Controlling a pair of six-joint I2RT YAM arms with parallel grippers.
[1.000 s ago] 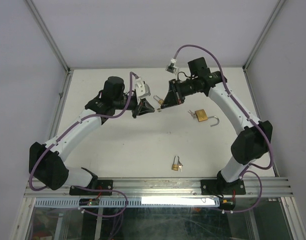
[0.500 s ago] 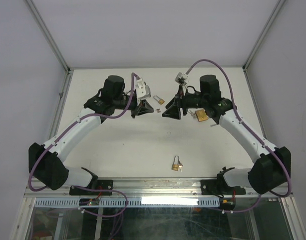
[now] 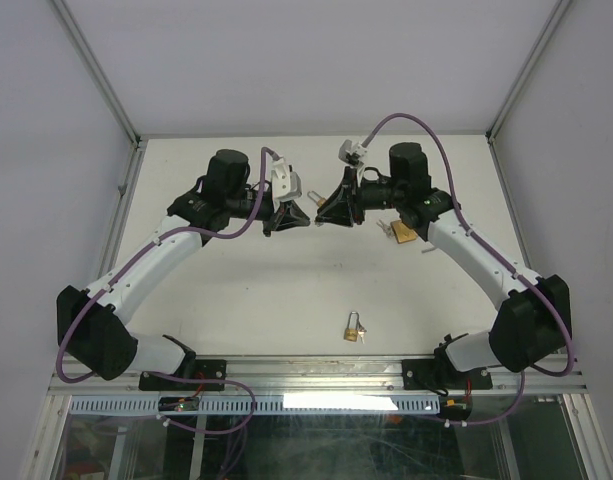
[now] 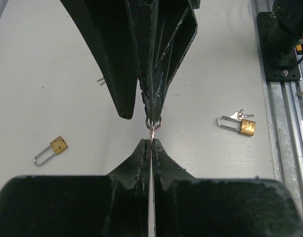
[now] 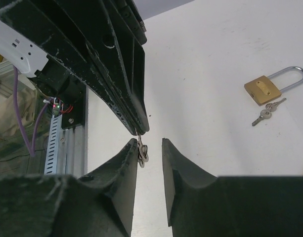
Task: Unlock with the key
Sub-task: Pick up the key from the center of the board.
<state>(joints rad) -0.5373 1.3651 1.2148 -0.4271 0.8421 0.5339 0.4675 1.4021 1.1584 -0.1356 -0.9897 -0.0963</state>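
We see pale grey walls (image 3: pixel 286 60) with aluminium corner posts (image 3: pixel 96 70) closing in a matt white table (image 3: pixel 236 290), its surface plain and lightly scuffed. A ribbed metal rail (image 3: pixel 326 372) runs along the 6 o'clock edge and carries both bases. From there the left arm (image 3: pixel 156 255) bends in from 8 o'clock and the right arm (image 3: pixel 476 260) from 4 o'clock, purple cables looped over each. Their tips meet nose to nose a little toward 12 o'clock of the table's middle. In the left wrist view, the left gripper (image 4: pixel 150 142) has its fingers pressed together on the key (image 4: pixel 151 132), which we see edge-on as a thin strip with a small ring at its tip. In the right wrist view, the right gripper (image 5: pixel 149 143) has its fingers apart, and the ring hangs just beside one of them. A large brass padlock (image 3: pixel 406 236) lies at 3 o'clock of that meeting point, partly under the right arm. A smaller padlock with keys (image 3: pixel 353 330) rests near the 6 o'clock edge, well apart from the grippers. The smallest padlock (image 3: pixel 317 199) sits just beyond the fingertips, at 12 o'clock of them.
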